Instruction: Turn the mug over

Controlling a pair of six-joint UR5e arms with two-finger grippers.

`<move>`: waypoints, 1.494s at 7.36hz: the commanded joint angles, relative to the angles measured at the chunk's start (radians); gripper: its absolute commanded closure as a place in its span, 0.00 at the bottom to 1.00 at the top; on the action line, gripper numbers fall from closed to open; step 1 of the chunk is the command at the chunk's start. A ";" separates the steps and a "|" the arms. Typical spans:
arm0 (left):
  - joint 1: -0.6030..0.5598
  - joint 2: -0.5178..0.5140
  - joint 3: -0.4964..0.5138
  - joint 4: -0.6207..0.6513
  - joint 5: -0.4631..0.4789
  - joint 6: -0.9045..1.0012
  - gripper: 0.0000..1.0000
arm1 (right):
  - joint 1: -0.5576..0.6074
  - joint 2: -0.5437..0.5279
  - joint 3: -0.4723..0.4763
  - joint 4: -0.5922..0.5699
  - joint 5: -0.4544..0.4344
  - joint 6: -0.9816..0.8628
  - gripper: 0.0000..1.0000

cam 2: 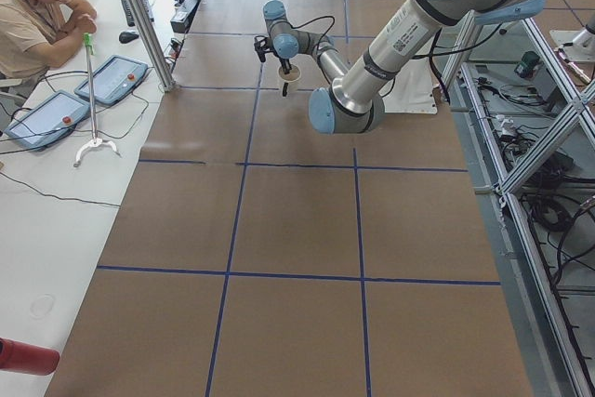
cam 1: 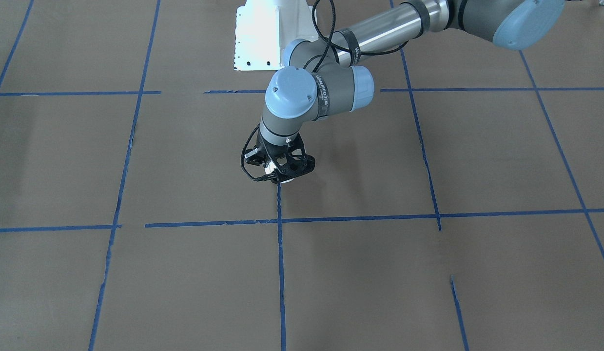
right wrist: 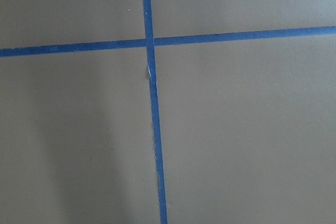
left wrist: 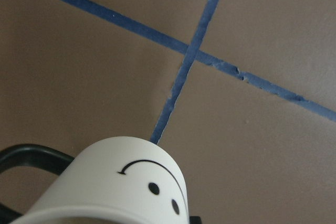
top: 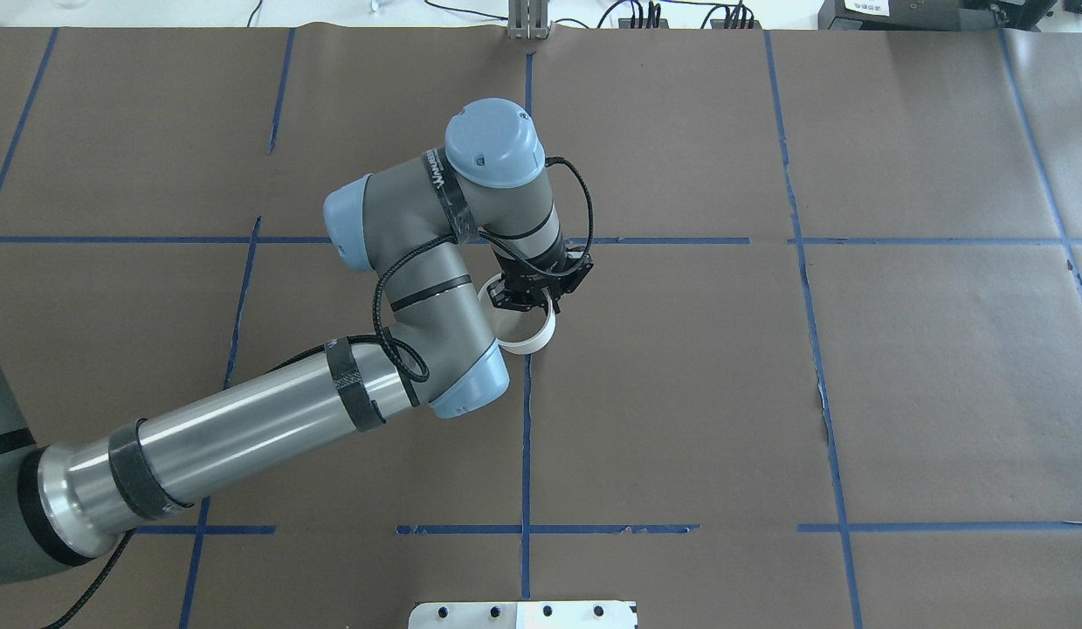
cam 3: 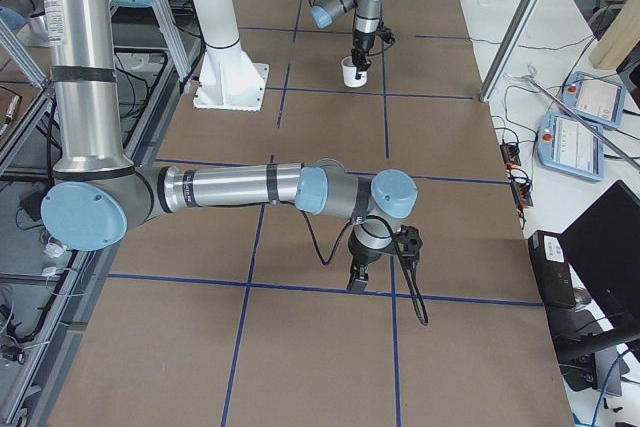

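Observation:
The white mug (left wrist: 126, 182) with a black smiley face fills the bottom of the left wrist view, its black loop handle (left wrist: 31, 156) at the left and its open rim toward the camera. My left gripper (top: 530, 301) is shut on the mug's rim (top: 534, 336) near the table's middle, low over the brown surface. I cannot tell whether the mug touches the surface. In the front-facing view the gripper (cam 1: 281, 170) hides nearly all of the mug (cam 1: 286, 180). My right gripper (cam 3: 357, 282) shows only in the exterior right view, and I cannot tell whether it is open or shut.
Brown paper with blue tape grid lines (top: 526, 437) covers the table. The white robot base plate (cam 1: 260, 36) stands at the robot's side. An operator (cam 2: 42, 6) sits beyond the far edge with teach pendants (cam 2: 112, 79).

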 commanded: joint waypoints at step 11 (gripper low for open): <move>-0.658 0.730 -0.616 0.269 -0.124 1.428 0.00 | 0.000 0.000 0.000 0.000 0.000 0.000 0.00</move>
